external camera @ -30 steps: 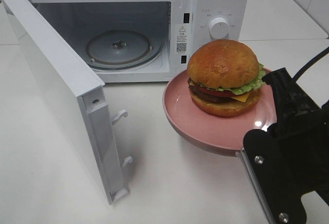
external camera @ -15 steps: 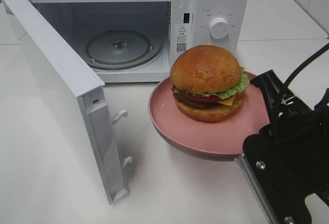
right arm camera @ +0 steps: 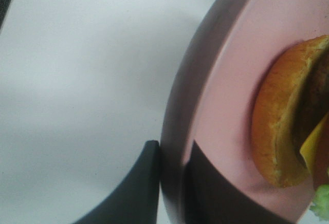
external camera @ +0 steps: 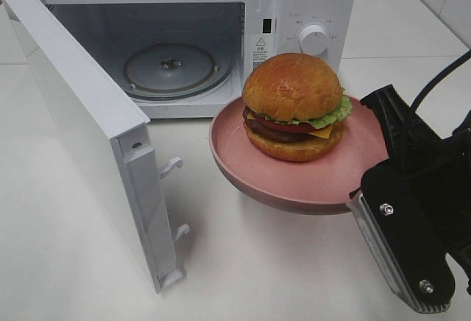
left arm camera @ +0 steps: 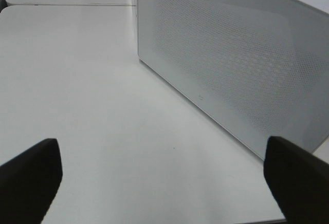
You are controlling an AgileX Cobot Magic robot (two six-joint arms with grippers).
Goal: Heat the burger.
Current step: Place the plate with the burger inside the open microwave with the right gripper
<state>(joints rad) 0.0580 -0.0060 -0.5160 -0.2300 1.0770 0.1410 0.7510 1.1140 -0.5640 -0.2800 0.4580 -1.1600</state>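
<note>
**One burger, one plate, one microwave**

We count one glossy, domed burger (external camera: 294, 107) on one smooth, round pink plate (external camera: 324, 185), held before one boxy white microwave (external camera: 313, 1) with its door open. The right gripper (right arm camera: 172, 167) has its jaws pinched on the plate's rim. The left gripper (left arm camera: 164, 183) has its jaws spread wide.

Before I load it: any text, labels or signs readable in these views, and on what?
No words can be read.
Sticker on the microwave frame: warning triangle, small print blurred, QR code below.
Marks around the dial: too small to read.
Burger and pink plate: none.
</note>
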